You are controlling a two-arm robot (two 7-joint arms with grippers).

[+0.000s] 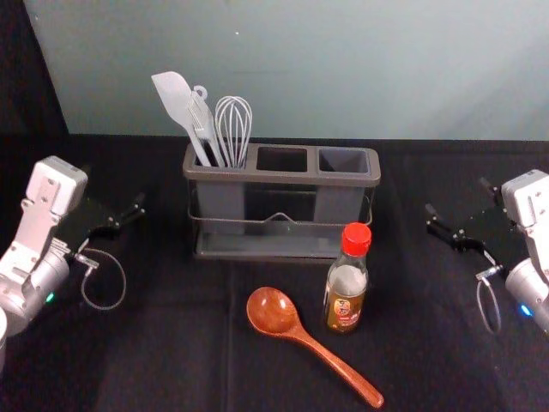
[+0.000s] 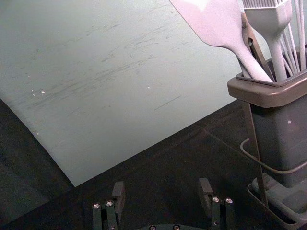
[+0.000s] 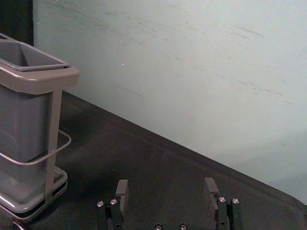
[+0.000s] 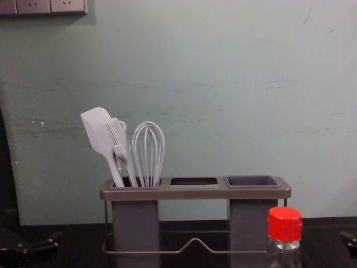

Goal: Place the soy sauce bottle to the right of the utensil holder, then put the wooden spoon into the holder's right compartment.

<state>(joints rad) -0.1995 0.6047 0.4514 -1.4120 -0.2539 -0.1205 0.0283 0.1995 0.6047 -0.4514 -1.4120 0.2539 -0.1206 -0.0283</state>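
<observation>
On the worktop, before the utensil holder's right end: soy sauce bottle, upright, leftward and robotward of the nearer right end effector, wide open, empty. Left end effector: far left, likewise open, empty.

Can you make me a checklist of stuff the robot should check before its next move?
1. Right gripper open, holding nothing: ok.
2. Left gripper open, holding nothing: ok.
3. Soy sauce bottle standing upright: ok.
4. Bottle to the right of the utensil holder: not ok, it stands in front of the holder's right part.
5. Right compartment free for the wooden spoon: ok, the spoon lies on the table.
6. Red cap screwed tight: cannot tell, but it's on.
</observation>
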